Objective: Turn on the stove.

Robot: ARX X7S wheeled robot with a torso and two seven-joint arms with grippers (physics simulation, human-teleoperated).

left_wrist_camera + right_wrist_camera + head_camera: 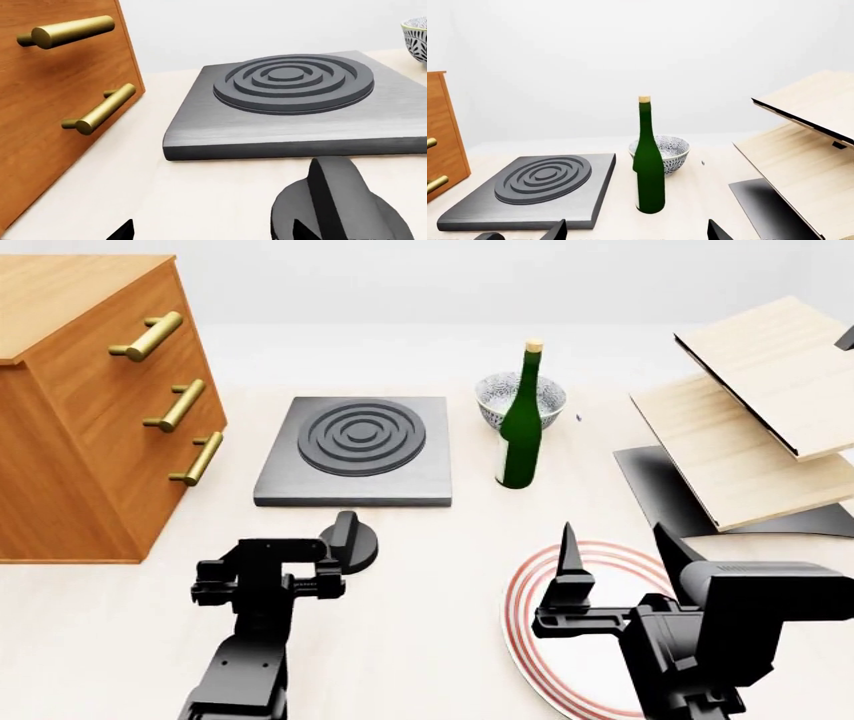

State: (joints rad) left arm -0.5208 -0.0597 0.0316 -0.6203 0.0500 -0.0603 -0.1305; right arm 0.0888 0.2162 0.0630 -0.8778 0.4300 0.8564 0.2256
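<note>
The stove (358,450) is a flat dark grey square hotplate with dark raised rings; it also shows in the left wrist view (293,82) and the right wrist view (544,177). Its round black knob (352,543) stands on the table in front of the hotplate. My left gripper (274,558) is open just left of the knob. In the left wrist view the knob (347,205) sits at one fingertip (301,231), not between the jaws of the left gripper (213,233). My right gripper (617,540) is open and empty above a red-ringed white plate (534,625); it also shows in the right wrist view (636,233).
A wooden drawer cabinet (80,410) with brass handles stands left of the stove. A green bottle (518,420) and a patterned bowl (502,392) stand to the stove's right. A wooden rack (761,410) on a black curved base is at the far right.
</note>
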